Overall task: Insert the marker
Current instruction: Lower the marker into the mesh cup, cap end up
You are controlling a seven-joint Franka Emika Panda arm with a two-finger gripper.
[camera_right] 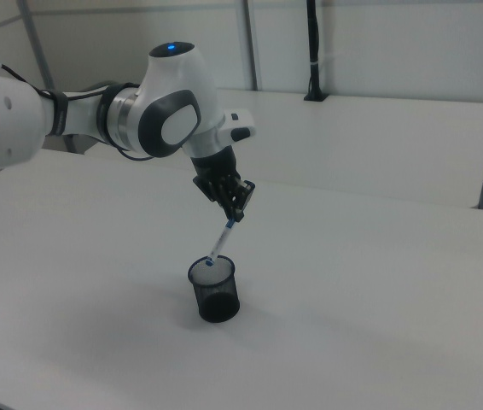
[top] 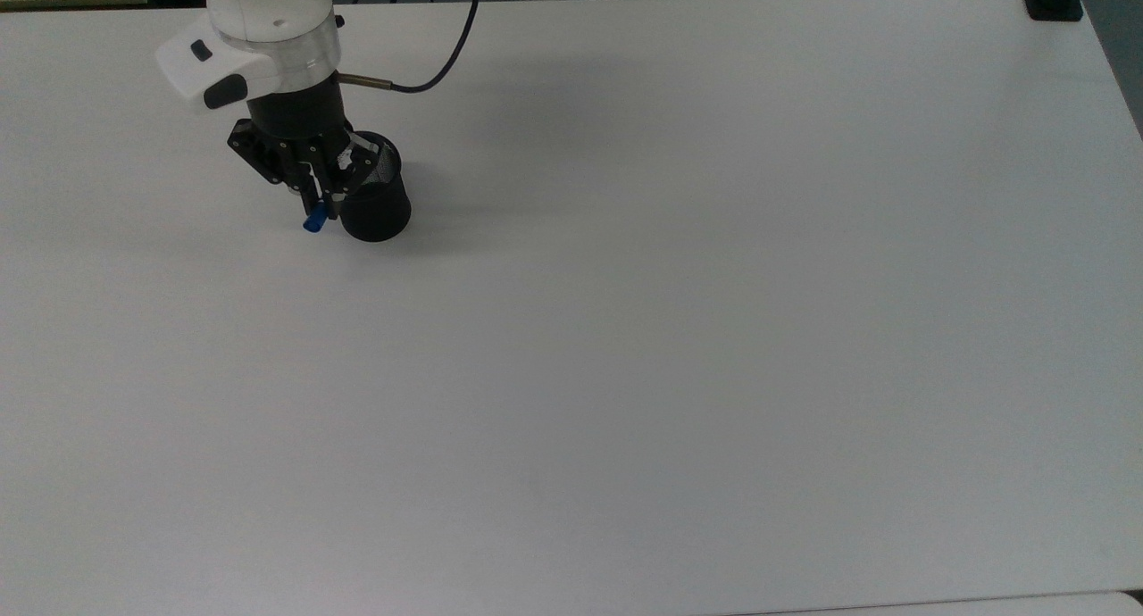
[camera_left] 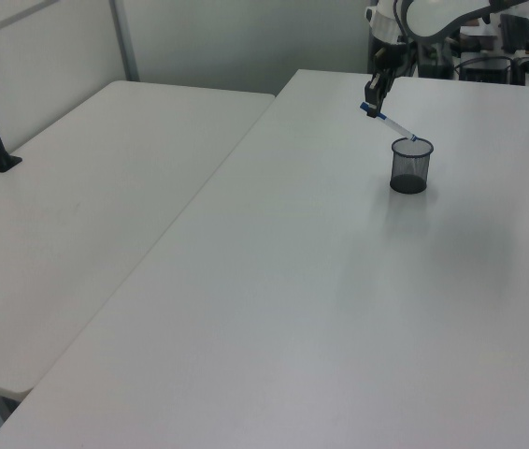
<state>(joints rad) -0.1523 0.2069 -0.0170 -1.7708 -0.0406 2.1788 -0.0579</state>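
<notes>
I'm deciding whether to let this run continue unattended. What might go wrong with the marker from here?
The marker is tilted, its lower tip right at the rim of the mesh cup. Pushed down at that slant, it may catch the rim and tip the cup. The gripper holds it near the capped end, so it might pivot or slip.
</notes>
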